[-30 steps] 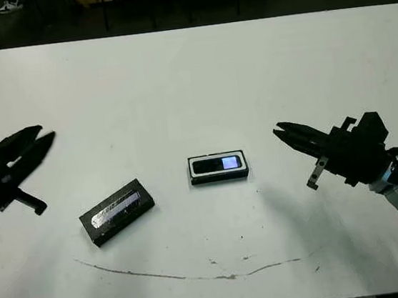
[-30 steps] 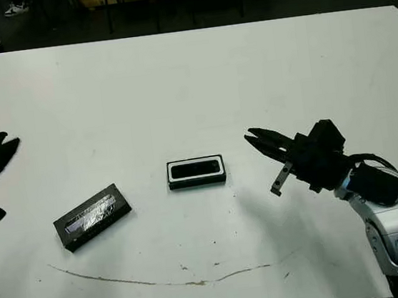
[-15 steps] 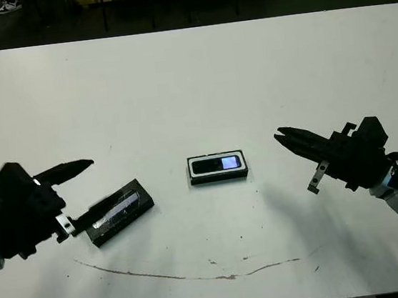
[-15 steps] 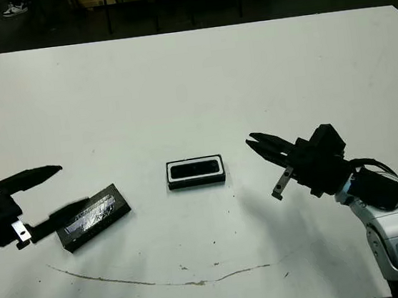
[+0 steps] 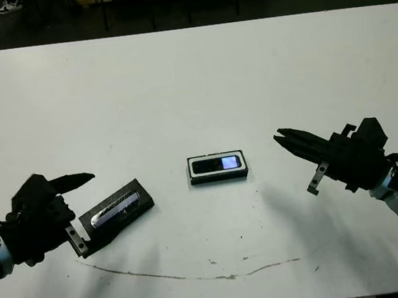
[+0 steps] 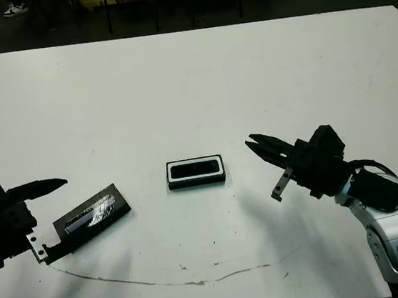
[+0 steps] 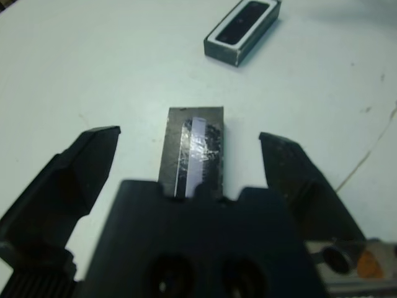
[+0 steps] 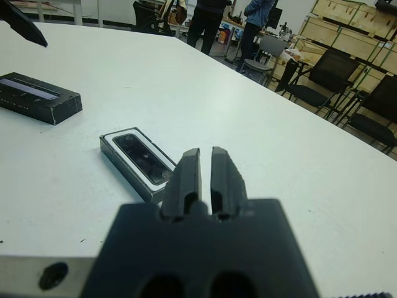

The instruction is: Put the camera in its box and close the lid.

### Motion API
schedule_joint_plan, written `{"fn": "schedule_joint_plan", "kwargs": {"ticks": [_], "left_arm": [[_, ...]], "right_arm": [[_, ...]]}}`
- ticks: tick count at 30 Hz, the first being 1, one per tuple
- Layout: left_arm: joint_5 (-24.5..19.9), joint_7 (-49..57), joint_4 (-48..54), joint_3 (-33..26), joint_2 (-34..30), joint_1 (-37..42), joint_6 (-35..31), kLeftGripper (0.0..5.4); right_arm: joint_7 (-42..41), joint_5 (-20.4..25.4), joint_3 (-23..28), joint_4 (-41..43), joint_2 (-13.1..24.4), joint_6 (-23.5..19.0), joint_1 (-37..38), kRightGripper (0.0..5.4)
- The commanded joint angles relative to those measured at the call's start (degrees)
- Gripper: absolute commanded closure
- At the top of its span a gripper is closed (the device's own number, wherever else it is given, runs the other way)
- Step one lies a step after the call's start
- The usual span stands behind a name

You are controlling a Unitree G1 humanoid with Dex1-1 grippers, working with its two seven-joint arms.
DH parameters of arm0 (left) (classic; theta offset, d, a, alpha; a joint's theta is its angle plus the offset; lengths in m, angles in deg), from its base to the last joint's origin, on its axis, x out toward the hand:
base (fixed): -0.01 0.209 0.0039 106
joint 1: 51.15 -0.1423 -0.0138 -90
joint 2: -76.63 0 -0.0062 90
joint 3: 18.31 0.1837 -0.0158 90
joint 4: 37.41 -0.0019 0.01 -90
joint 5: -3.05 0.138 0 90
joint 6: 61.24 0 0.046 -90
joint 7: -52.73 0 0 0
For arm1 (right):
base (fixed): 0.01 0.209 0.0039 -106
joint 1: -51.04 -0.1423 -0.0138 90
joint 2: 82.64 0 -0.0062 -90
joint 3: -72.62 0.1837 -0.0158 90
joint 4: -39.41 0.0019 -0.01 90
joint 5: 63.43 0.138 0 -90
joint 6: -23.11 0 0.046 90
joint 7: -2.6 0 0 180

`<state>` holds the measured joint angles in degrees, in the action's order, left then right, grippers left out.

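While the camera [image 5: 216, 164] lies already seated in its white-lined box [image 5: 219, 176] at mid-worktop, the flat black lid [image 5: 115, 209] with its glossy silver patch rests well to the left, its long axis running straight out between the widely spread fingers of the left pincer [image 7: 193, 162]. The right pincer [image 8: 206, 176], fingers nearly together, hovers right of the box.

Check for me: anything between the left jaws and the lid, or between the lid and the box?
Nothing visible. The open left gripper is still above the lid, and only bare table lies between it and the box, which holds the camera.
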<state>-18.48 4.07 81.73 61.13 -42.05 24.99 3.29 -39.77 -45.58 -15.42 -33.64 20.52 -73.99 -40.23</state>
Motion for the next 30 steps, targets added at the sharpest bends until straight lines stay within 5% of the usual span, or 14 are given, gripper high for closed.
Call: {"fn": "schedule_joint_plan", "kwargs": {"ticks": [1, 12, 30], "left_arm": [[0.97, -1.27, -2.53, 1.71, -0.55, -0.07, 1.41, 0.01], [3.04, -4.83, -9.06, 4.18, -0.78, 0.64, 7.95, 0.01], [1.34, -4.55, -17.36, 5.21, 1.98, 0.95, 6.01, 0.01]], "right_arm": [[-0.35, 0.45, -0.07, -0.64, 0.31, -0.69, 0.7, 5.4], [-0.09, -0.15, -0.15, -0.37, 0.8, -0.63, 0.79, 5.4], [0.05, 0.05, 0.02, 0.14, 0.75, -1.42, 0.97, 5.4]]}}
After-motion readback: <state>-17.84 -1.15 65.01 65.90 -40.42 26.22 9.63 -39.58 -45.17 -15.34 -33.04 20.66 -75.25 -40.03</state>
